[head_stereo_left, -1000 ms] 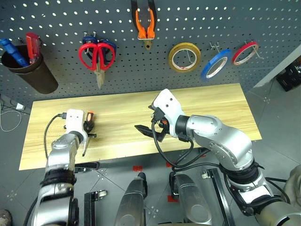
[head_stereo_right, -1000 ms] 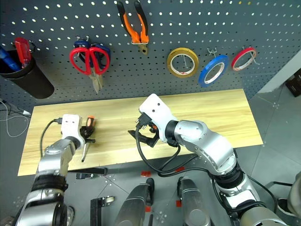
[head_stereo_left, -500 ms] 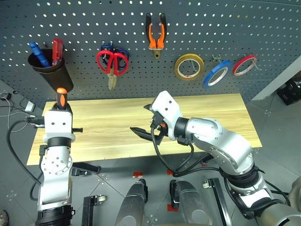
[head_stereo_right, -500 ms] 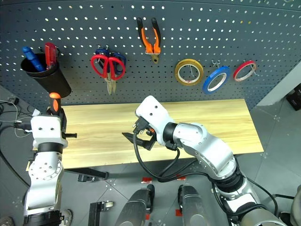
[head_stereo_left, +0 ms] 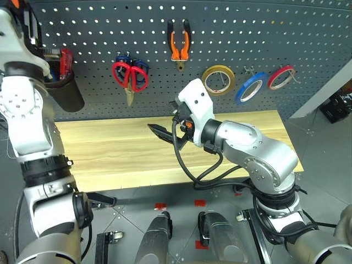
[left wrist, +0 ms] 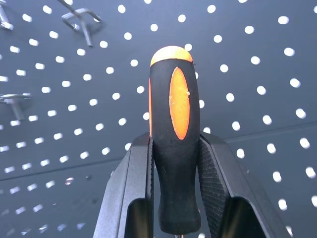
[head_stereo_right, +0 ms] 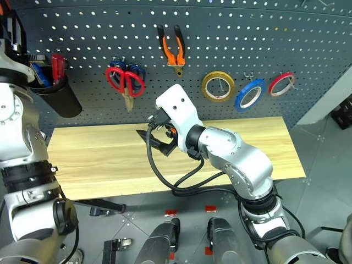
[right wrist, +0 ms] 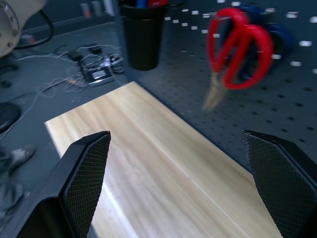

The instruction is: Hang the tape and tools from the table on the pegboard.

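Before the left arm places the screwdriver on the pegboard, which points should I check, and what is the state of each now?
1. Left gripper shut on the screwdriver, both fingers against the handle: ok.
2. Screwdriver faces the pegboard, handle end toward it: ok.
3. A free hook is on the board near the handle: ok; whether it fits the screwdriver: cannot tell.
4. Right gripper open, holding nothing, over the table: ok.
5. Red-handled scissors, pliers and blue tape hang on the pegboard: ok.
6. Screwdriver shaft and tip hidden behind the fingers: cannot tell.
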